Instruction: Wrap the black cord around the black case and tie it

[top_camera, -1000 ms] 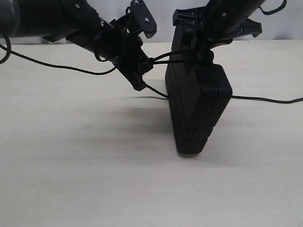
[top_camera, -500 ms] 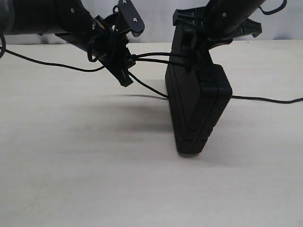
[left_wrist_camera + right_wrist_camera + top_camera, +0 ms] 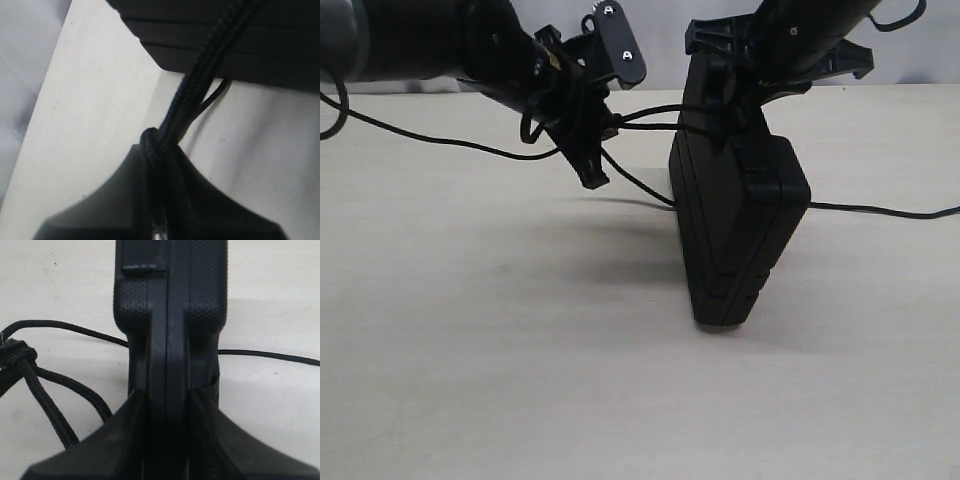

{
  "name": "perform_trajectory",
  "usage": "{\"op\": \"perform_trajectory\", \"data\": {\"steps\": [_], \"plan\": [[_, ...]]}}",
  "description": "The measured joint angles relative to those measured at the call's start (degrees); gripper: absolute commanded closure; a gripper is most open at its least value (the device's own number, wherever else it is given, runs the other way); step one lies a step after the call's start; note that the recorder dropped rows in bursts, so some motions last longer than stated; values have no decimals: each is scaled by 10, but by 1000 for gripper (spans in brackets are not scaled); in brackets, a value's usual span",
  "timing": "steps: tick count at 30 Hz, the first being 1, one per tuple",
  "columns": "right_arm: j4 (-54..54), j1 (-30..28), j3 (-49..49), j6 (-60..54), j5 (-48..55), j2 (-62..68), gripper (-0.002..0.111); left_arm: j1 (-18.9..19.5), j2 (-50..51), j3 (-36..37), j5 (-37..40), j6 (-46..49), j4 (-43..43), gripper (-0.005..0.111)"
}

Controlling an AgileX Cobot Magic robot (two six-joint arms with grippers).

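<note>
Exterior view: right hand (image 3: 740,92) clamps the black case (image 3: 740,230), left hand (image 3: 607,125) pinches the black cord (image 3: 650,112); tying seems unfinished.

Lab test bench — pale tabletop (image 3: 470,380), plain grey backdrop (image 3: 660,40).

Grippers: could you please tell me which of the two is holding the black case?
The right gripper: it clamps the black case, which stands on end, while the left gripper pinches only the black cord.
</note>
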Motion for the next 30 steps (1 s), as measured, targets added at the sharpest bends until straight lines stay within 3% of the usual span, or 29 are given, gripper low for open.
{"op": "perform_trajectory", "data": {"steps": [8, 15, 21, 26, 30], "plan": [[0, 0, 0, 0, 0, 0, 104, -31, 0, 0, -35, -2, 46, 107], [0, 0, 0, 0, 0, 0, 104, -13, 0, 0, -40, -23, 76, 107], [0, 0, 0, 0, 0, 0, 104, -12, 0, 0, -54, -212, 257, 107], [0, 0, 0, 0, 0, 0, 104, -12, 0, 0, -38, -509, 508, 107], [0, 0, 0, 0, 0, 0, 104, -13, 0, 0, -35, -581, 538, 107]]}}
